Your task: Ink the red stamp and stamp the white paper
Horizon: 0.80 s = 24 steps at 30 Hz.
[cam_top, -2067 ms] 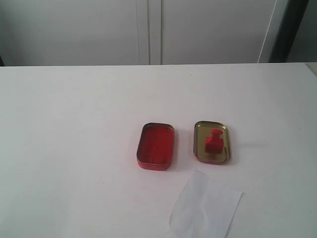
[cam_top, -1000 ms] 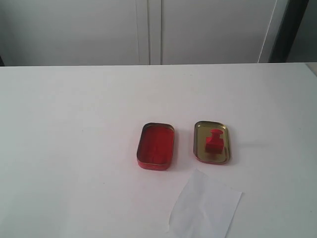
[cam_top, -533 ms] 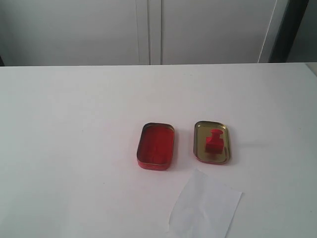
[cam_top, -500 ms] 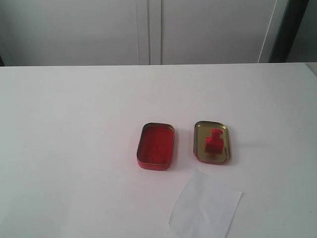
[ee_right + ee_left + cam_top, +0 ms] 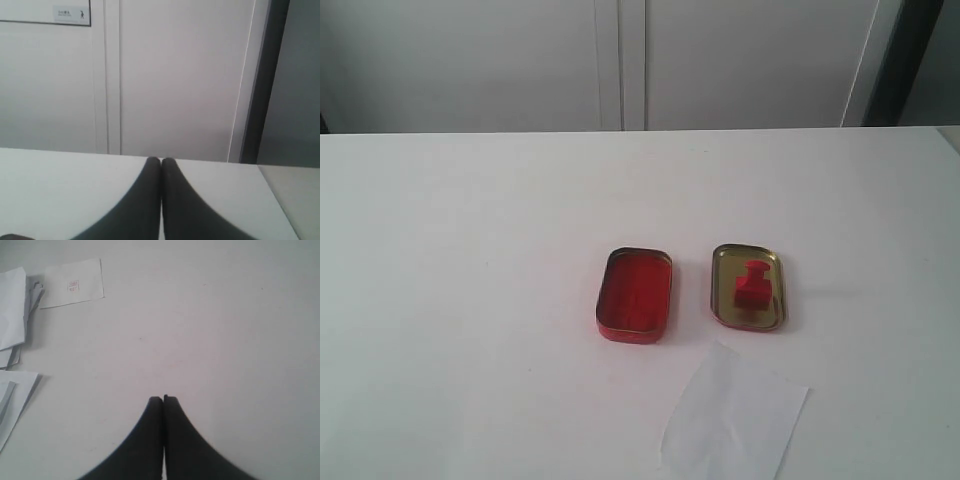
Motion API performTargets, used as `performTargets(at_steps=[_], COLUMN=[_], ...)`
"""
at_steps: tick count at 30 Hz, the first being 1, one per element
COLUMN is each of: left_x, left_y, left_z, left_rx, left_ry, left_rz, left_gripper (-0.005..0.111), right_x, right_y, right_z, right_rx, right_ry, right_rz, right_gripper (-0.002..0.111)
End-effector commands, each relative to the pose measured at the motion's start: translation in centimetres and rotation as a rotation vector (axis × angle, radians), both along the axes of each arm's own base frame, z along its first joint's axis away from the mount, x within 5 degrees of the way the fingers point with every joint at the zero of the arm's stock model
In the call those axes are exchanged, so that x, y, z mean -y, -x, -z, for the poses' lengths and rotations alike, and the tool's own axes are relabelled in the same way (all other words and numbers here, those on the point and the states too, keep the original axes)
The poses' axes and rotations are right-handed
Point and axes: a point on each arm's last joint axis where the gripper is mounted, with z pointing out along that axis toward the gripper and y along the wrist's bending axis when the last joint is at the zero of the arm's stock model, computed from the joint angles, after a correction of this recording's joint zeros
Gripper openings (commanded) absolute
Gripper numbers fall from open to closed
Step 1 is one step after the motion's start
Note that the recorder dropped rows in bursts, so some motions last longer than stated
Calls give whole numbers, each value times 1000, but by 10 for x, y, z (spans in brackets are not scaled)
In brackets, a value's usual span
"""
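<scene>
While left tool (image 5: 163,398) and right tool (image 5: 160,159) sit clenched, empty | red stamp (image 5: 751,285) stands in gold tin (image 5: 724,292) | white paper (image 5: 735,420) at tin's 6 o'clock

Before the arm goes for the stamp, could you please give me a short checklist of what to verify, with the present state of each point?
1. The red stamp stands upright in the gold tin, handle free: ok.
2. The red tin is open, red inside exposed: ok.
3. The white paper lies uncovered near the tins: ok.
4. The right tool is open for a grasp: not ok, shut.
5. The left tool is open: not ok, shut.
6. The paper is blank: cannot tell.
</scene>
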Motion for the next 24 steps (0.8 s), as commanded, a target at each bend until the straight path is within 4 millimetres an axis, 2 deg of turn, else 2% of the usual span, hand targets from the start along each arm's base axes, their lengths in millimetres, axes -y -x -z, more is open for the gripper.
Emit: performTargets(at_steps=[1, 10, 13, 20, 24], left_x=[0, 0, 0, 0, 0], left_y=[0, 0, 0, 0, 0], left_z=[1, 1, 1, 1, 1], left_rx=[1, 1, 1, 1, 1], left_ry=[13, 13, 13, 13, 13], left_rz=[3, 3, 3, 3, 3], left_gripper=[0, 0, 0, 0, 0], right_x=[-2, -7, -8, -13, -16], right_y=[-23, -70, -84, -112, -132], right_z=[-12, -9, -2, 27, 56], right_rx=[-142, -521, -629, -849, -1003], right_ry=[5, 12, 47, 33, 27], right_rz=[3, 12, 8, 2, 5], right_gripper=[0, 0, 0, 0, 0])
